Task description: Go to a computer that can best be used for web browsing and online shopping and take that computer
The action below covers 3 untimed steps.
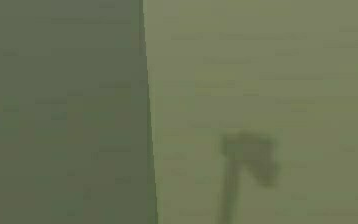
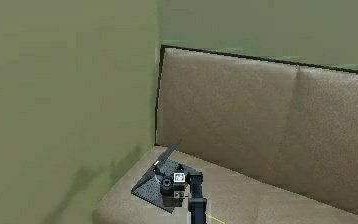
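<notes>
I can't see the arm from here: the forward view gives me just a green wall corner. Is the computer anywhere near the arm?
Observer: In the arm side view a dark open laptop lies on the seat of a tan sofa, at the end by the green wall.
Operator: Where's the gripper?
Observer: The gripper shows right at the laptop; I can't tell whether it touches.
Operator: Is it holding it?
Observer: I cannot tell; the laptop lies on the seat at the gripper's far end.
</notes>
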Available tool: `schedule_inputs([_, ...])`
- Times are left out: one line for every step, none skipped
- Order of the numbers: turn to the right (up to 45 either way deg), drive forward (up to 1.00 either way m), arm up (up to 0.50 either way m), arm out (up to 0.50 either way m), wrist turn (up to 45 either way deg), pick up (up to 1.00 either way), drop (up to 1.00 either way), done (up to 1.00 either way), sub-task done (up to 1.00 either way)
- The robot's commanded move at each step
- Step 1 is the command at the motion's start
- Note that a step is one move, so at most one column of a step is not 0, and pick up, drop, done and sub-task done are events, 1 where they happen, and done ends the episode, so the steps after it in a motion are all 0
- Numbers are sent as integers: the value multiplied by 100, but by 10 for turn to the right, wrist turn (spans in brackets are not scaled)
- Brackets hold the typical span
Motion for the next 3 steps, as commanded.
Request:
schedule_inputs([0,0,-30,0,0,0,0,0,0])
schedule_inputs([0,0,0,0,0,100,0,0,0])
schedule_inputs([0,0,10,0,0,0,0,0,0])
